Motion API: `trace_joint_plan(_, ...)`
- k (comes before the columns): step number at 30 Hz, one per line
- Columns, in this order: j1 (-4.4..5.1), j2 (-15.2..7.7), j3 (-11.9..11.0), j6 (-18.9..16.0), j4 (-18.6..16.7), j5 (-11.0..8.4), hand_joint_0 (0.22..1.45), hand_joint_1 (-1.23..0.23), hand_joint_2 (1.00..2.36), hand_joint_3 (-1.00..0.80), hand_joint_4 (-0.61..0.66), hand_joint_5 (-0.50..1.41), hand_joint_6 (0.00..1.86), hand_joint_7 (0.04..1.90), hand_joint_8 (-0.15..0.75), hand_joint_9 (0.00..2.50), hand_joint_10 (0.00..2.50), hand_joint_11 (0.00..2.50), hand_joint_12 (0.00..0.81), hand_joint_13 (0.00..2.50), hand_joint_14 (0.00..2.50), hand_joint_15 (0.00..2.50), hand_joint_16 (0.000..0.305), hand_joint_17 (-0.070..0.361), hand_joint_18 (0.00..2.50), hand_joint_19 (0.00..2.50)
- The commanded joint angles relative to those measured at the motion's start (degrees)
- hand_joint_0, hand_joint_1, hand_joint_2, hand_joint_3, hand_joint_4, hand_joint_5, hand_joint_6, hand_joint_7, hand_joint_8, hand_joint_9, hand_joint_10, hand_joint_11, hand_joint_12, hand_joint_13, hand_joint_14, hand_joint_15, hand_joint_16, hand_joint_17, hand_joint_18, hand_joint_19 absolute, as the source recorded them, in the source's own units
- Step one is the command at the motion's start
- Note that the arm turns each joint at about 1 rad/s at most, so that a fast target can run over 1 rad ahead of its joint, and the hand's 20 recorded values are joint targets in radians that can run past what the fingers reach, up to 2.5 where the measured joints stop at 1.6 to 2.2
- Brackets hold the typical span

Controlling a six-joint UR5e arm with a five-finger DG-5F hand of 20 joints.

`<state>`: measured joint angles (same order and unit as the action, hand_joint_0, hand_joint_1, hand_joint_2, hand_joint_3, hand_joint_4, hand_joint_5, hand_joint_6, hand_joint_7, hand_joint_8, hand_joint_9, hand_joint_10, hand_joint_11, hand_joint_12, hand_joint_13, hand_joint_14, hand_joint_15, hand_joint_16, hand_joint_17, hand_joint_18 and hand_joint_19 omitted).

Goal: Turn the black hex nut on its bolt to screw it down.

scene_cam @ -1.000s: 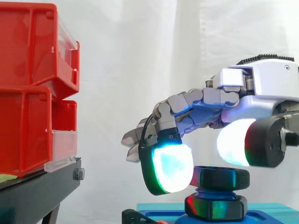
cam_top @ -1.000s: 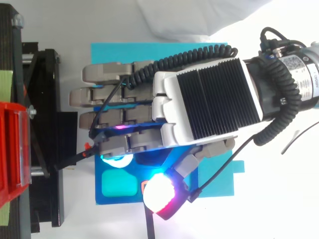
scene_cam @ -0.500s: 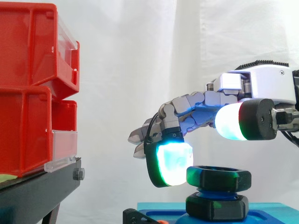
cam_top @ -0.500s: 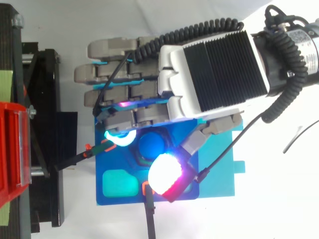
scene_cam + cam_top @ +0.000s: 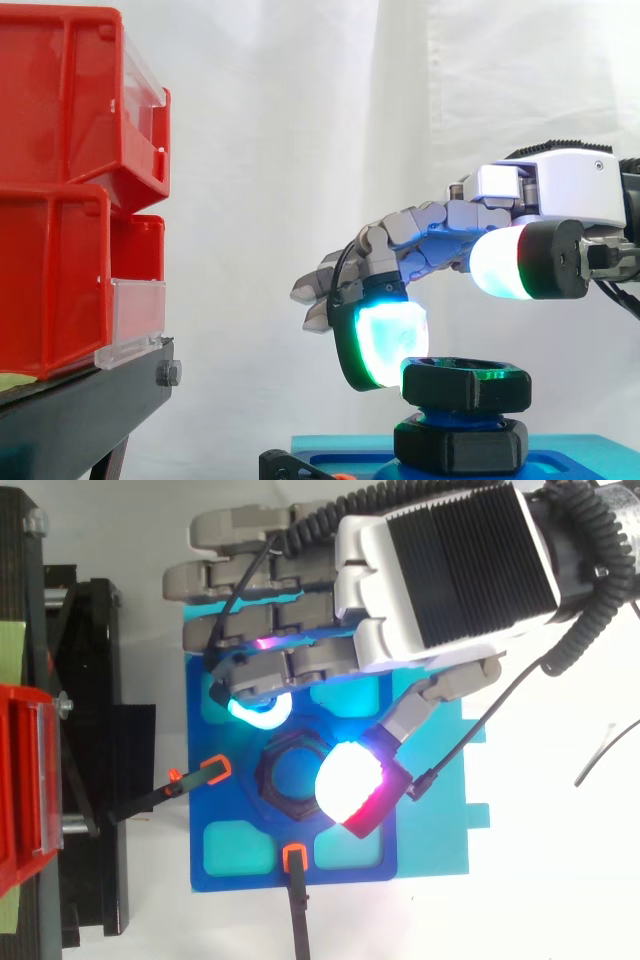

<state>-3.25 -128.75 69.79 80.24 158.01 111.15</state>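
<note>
The black hex nut (image 5: 466, 385) sits on its blue bolt (image 5: 295, 778). The robot hand (image 5: 560, 190) hovers over it, loosely spread and holding nothing, 1 glowing fingertip (image 5: 385, 340) just beside the rim and the thumb (image 5: 500, 268) above.

We list one white-shelled robot hand (image 5: 440, 575): black ribbed back plate, grey segmented fingers (image 5: 240, 527), thick pads (image 5: 390, 335) glowing cyan-green and white-to-red.

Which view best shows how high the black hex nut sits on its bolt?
The side view: the black hex nut shows in profile, raised above a lower nut. The top view gives its hexagonal outline, partly under a glowing pad of the hand.
</note>
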Motion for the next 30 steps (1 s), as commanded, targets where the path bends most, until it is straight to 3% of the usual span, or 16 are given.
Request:
trace_joint_plan(1,-0.36,0.0,0.0,0.1,-2.0,0.21,0.48,-0.18,1.00,-0.50,0.15,-0.09,0.50,1.39,0.219,0.52,0.00,0.04,0.268,0.27,0.00,0.00,0.048,0.108,0.05,0.16)
trace_joint_plan(5,-0.36,0.0,0.0,0.5,-4.7,0.03,0.48,-0.20,1.00,-0.50,0.14,-0.10,0.50,1.36,0.218,0.52,0.00,0.04,0.268,0.28,0.00,0.00,0.048,0.108,0.06,0.15)
trace_joint_plan(9,-0.27,0.0,0.0,0.9,-5.9,-0.05,0.47,-0.23,1.00,-0.50,0.15,-0.11,0.50,1.22,0.214,0.51,0.00,0.03,0.271,0.27,0.00,0.00,0.049,0.109,0.06,0.15)
trace_joint_plan(15,0.44,0.0,0.0,0.9,-5.6,-0.84,0.45,-0.20,1.00,-0.50,0.22,-0.13,0.50,1.01,0.202,0.52,0.00,0.00,0.277,0.25,0.00,0.00,0.051,0.116,0.05,0.15)
trace_joint_plan(20,0.96,0.0,0.0,0.9,-5.7,-1.64,0.46,-0.16,1.00,-0.50,0.23,-0.13,0.50,0.95,0.194,0.51,0.00,0.00,0.275,0.24,0.00,0.00,0.051,0.115,0.04,0.16)
trace_joint_plan(30,3.69,0.0,0.0,1.4,-5.4,-4.54,0.47,-0.16,1.00,-0.50,0.21,-0.12,0.50,1.01,0.195,0.50,0.00,0.00,0.273,0.24,0.00,0.00,0.050,0.113,0.03,0.16)
